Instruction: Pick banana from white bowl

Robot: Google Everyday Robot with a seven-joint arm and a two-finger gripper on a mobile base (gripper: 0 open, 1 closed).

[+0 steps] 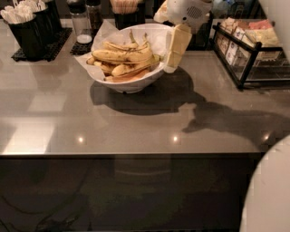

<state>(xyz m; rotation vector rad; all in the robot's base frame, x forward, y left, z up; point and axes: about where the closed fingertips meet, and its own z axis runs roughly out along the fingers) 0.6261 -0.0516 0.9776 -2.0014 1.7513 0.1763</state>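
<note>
In the camera view, the white bowl (132, 85) sits on the grey table (136, 127), toward the back and a little left of centre, lined with crinkled white paper (102, 34) that sticks up past its left rim. Several bananas are piled inside. The banana (122, 55), the longest and straightest of them, lies crosswise on top of the heap, yellow with brown speckles, and the ones under it are partly covered, so their ends and number are hard to make out. The gripper (176, 47) hangs at the bowl's right rim, a pale cream slab pointing down and just beside the right end of the pile. Only that one slab reads clearly, but the claw is apart; whether it touches any fruit cannot be told. The white wrist housing (188, 11) above it is cut off by the top edge. Its dark shadow (213, 118) spreads over the table to the right of the bowl. At back left, black cups (31, 34) holding white utensils stand on a black mat (47, 49), and two shakers (81, 20) are beside them, their tops cropped. A black wire rack (247, 54) of packets stands at the right, its contents blurred. A pale rounded shape (272, 195) fills the lower right corner, cropped.
</note>
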